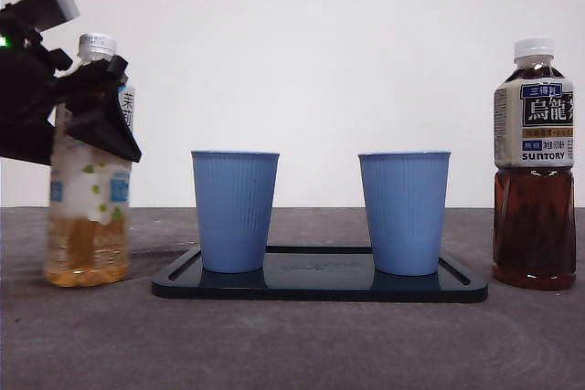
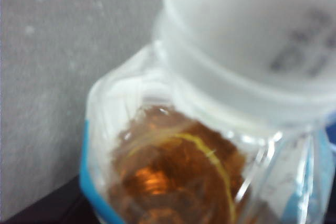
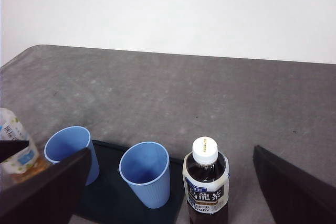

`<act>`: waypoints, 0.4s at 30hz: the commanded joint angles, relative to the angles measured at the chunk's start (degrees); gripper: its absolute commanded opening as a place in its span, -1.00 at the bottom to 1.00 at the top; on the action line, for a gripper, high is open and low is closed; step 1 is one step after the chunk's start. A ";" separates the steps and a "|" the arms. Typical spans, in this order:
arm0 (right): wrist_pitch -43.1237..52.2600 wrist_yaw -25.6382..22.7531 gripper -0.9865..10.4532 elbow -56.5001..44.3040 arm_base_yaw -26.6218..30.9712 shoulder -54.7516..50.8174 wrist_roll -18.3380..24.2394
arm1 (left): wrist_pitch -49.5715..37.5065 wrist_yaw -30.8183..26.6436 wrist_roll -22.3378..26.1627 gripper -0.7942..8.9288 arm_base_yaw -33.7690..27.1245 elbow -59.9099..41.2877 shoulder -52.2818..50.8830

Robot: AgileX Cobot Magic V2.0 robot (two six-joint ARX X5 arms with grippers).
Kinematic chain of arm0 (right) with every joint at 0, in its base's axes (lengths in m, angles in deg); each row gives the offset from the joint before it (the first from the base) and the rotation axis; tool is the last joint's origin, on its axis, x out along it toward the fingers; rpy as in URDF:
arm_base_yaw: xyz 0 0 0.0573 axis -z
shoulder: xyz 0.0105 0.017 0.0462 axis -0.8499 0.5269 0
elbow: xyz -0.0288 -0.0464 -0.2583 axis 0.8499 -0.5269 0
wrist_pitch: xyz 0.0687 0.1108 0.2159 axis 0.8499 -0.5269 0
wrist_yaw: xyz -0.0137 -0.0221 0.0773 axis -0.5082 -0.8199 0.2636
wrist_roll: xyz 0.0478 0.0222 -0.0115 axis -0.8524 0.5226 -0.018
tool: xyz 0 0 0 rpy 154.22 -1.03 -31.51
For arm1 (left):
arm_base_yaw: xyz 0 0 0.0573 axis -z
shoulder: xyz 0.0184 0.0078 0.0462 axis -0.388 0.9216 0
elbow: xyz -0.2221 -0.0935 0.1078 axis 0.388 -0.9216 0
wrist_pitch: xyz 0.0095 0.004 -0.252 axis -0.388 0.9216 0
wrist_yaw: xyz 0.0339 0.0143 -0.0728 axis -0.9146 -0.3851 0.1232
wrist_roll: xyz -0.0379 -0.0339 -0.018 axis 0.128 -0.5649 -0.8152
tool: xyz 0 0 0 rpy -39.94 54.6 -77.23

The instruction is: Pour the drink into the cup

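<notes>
A pale tea bottle [image 1: 87, 216] with a white cap stands on the table at the left. My left gripper [image 1: 91, 107] is around its upper part, and the bottle fills the left wrist view [image 2: 173, 171]. A dark oolong tea bottle [image 1: 535, 216] stands capped at the right. Two empty blue cups [image 1: 235, 212] [image 1: 404, 212] stand on a black tray [image 1: 320, 288] between the bottles. My right gripper [image 3: 171, 151] is open and empty, high above the dark bottle [image 3: 206, 187] and the cups [image 3: 68, 148] [image 3: 147, 174]. It is out of the front view.
The grey table [image 1: 292, 344] runs back to a white wall [image 1: 320, 70] with sockets high up. The pale bottle also shows at the edge of the right wrist view [image 3: 16, 145], beside the tray [image 3: 113, 195].
</notes>
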 commanded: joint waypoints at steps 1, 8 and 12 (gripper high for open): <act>0.31 0.26 0.03 1.14 -0.33 0.35 -0.57 | 7.61 0.09 2.82 -0.35 0.72 6.23 -1.07; 0.33 3.93 0.03 1.14 -0.33 0.35 -0.50 | 31.58 -2.27 8.31 -0.35 3.58 20.26 -0.04; 0.33 4.72 0.03 1.14 -0.33 0.33 -0.55 | 43.23 -9.64 11.15 -0.35 5.73 28.74 2.84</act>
